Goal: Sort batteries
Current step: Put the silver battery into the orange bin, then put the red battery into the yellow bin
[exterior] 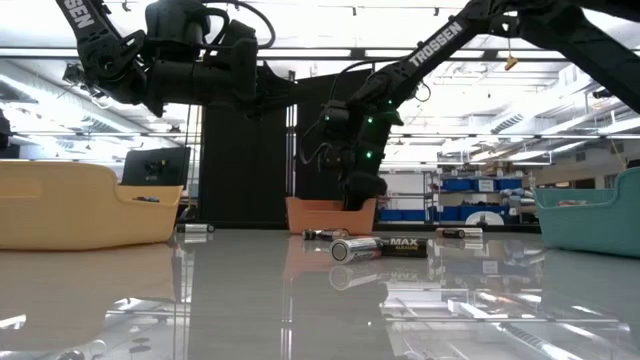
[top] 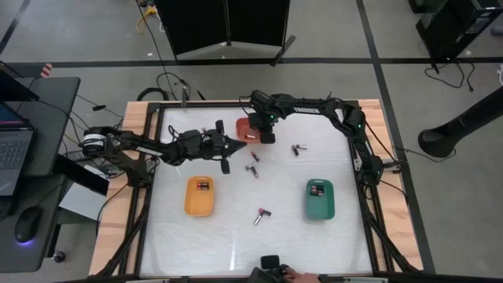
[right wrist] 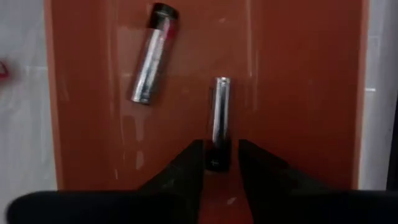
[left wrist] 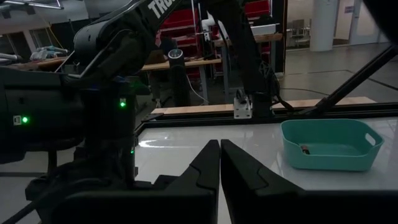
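Around me lay a grey floor (top: 330, 31) crossed by dark lines; a laptop (top: 14, 149) sat on a side desk (top: 39, 98), long ceiling lights (exterior: 330, 65) overhead.

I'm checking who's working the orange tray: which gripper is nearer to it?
Right. The right gripper hangs directly over the orange tray, a battery between its fingers. The left gripper hovers beside the tray, over bare table.

"TROSSEN" in white runs along the right arm's link (exterior: 437, 47). "MAX" reads on the nearest battery (exterior: 383, 247). Partial white lettering on the arm (left wrist: 163, 7), cropped.
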